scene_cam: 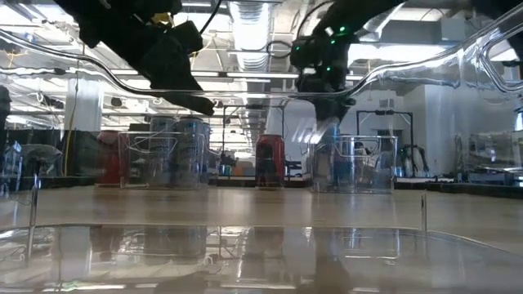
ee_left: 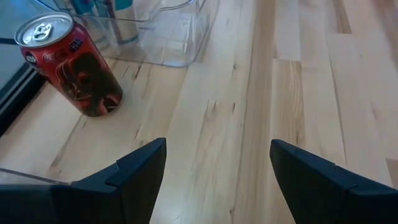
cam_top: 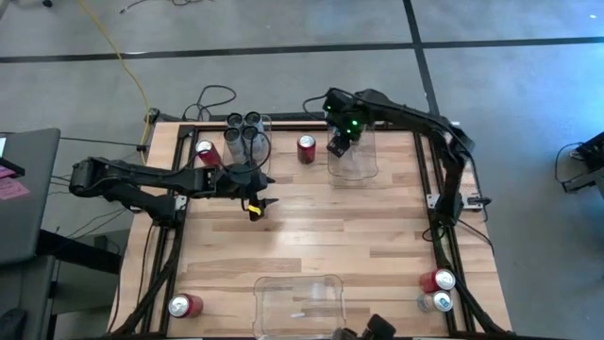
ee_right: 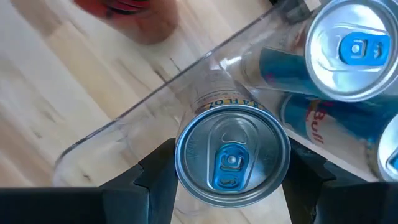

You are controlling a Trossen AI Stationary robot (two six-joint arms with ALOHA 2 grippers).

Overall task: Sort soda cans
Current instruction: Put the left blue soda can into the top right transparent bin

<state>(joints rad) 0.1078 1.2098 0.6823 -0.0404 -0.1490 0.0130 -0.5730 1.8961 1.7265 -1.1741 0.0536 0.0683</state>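
Observation:
My right gripper [cam_top: 338, 144] hangs over a clear bin [cam_top: 357, 162] at the far side, shut on a silver and blue soda can [ee_right: 232, 163]. Two more silver and blue cans [ee_right: 348, 50] stand in that bin. My left gripper [ee_left: 217, 149] is open over bare wood left of centre [cam_top: 259, 204]. A red can [ee_left: 71, 65] stands upright just beyond it, beside a second clear bin [cam_top: 250, 132] that holds dark cans. Another red can [cam_top: 306, 149] stands between the two bins. My right gripper pinches the silver and blue can between its two fingers [ee_right: 155, 177], on opposite sides of the wall just under the top rim [ee_right: 181, 163]. The fingers come from above, pointing down. The can is upright, inside the bin, beside its long side wall; whether its base rests, I cannot tell.
A third clear bin [cam_top: 300, 300] sits at the near edge, centre. One red can [cam_top: 185, 304] stands at the near left corner. A red can [cam_top: 437, 280] and a silver one [cam_top: 436, 302] stand near right. The table's middle is bare wood.

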